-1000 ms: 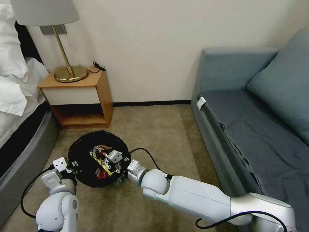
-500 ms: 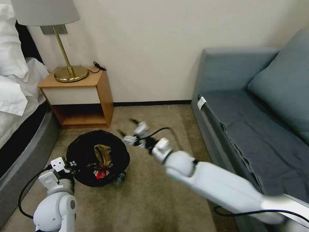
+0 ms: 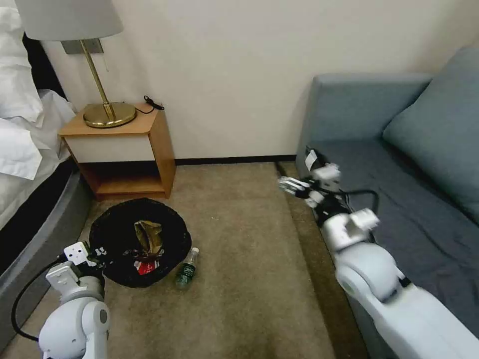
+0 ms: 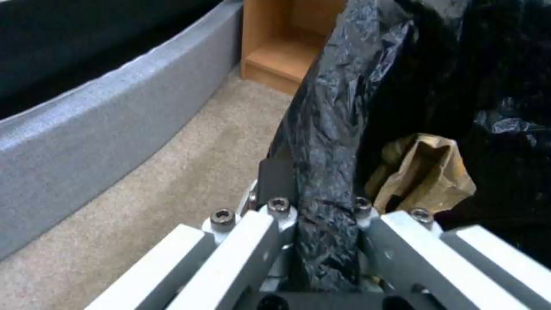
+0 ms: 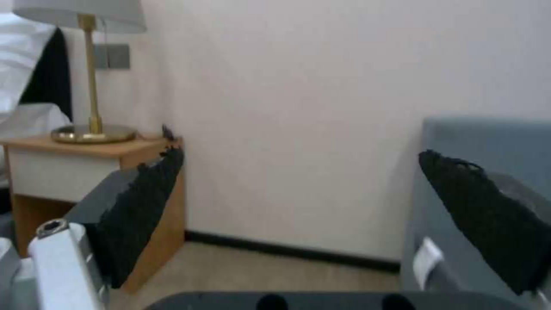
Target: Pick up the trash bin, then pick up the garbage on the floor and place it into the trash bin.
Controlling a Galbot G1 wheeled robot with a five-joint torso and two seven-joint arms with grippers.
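- The trash bin [image 3: 112, 234] sits on the tan floor [image 3: 239, 279] at about 8 o'clock in the head view, with a black bag all over it.
- The left hand [image 3: 95, 251] is at the bin's rim, at about 8 o'clock on the bin. In the left wrist view its fingers [image 4: 275, 189] are squeezed together on the black bag rim [image 4: 327, 172].
- Inside the bin lies a brown-gold snack wrapper [image 3: 148, 235]. Just below it is a red-and-white packet [image 3: 145, 267].
- The left wrist view shows a tan paper wad [image 4: 428, 172] inside the bag, close to the hand.
- A clear bottle [image 3: 187, 269] with a green label lies on the floor. It is just beside the bin, at about 4 o'clock from it, and it lies on its side.
- The right hand [image 3: 289, 185] is up in the air at about 3 o'clock in the head view, well apart from the bin. It is next to the front edge of the blue sofa [image 3: 399, 164].
- In the right wrist view its two black fingers [image 5: 143, 206] are wide apart with nothing between them.
- A wooden nightstand [image 3: 124, 149] with a gold lamp [image 3: 107, 112] stands at about 10 o'clock.
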